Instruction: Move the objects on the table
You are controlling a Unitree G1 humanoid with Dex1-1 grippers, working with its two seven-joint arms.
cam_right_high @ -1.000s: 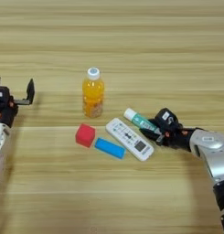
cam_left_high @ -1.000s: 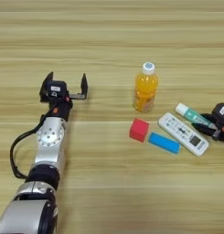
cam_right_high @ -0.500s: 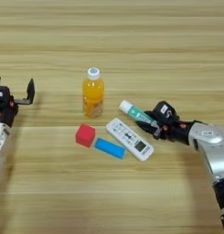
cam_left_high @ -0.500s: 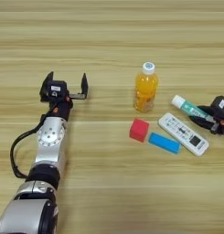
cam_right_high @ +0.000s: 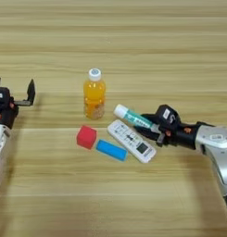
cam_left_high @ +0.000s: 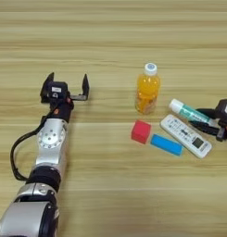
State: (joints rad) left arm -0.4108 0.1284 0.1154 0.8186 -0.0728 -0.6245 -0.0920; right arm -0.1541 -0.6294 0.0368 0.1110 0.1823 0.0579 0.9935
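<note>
On the table's (cam_right_high: 133, 28) right side, the right gripper (cam_right_high: 149, 124) clasps the white-and-green tube (cam_right_high: 133, 117) just beyond the white remote control (cam_right_high: 131, 140). Left of these lie the flat blue block (cam_right_high: 111, 150), red cube (cam_right_high: 86, 137) and orange-drink bottle (cam_right_high: 94, 94). Far left, the left gripper (cam_left_high: 67, 82) is spread wide, holding nothing.

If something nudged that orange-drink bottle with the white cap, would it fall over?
Quite possibly. The orange-drink bottle with the white cap stands upright, tall on a narrow base, so a high push might tip it. It looks nearly full, so a low push would more likely slide it. Fallen, its round body would probably roll.

Silver arms, black cables, black grippers
</note>
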